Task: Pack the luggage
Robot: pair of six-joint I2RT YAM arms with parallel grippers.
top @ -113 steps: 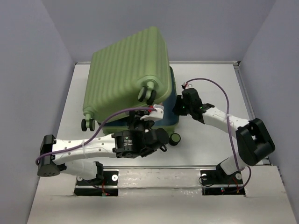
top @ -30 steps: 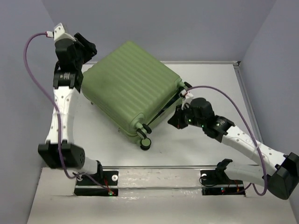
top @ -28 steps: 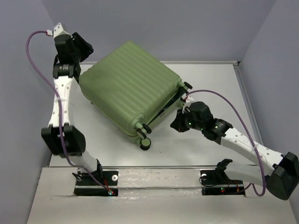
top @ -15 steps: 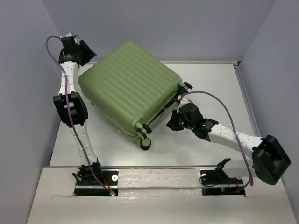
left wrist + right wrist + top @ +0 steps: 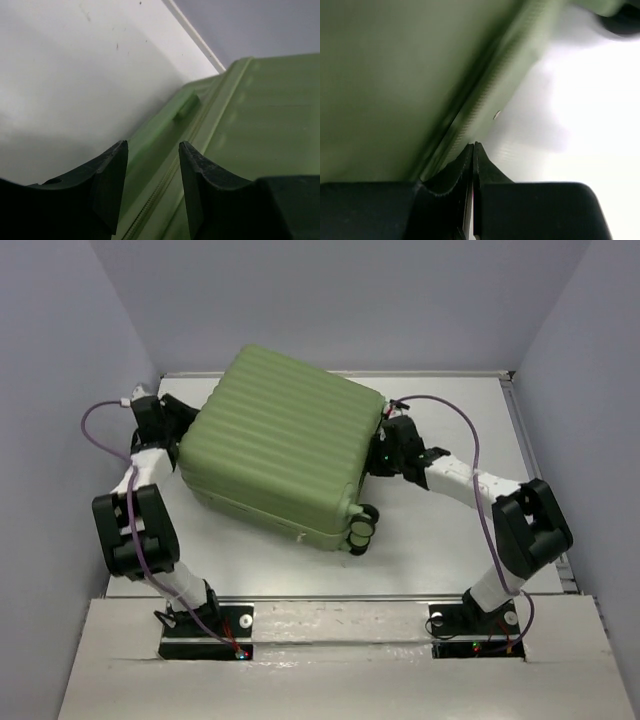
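The luggage, a light-green hard-shell case with a ribbed shell, lies flat on the counter, turned askew. It sits between the two claws, the left claw at its left edge and the right claw at its right side. Its black, green-hubbed wheels jut from the corner nearer than the right claw. The zipper seam just ahead of the left claw seems shut.

From high above the near edge, the top external camera looks down over the whole white counter. The wrist cameras look past the left end effector and right end effector, very close against the ribbed light-green hard-shell suitcase that all views share.
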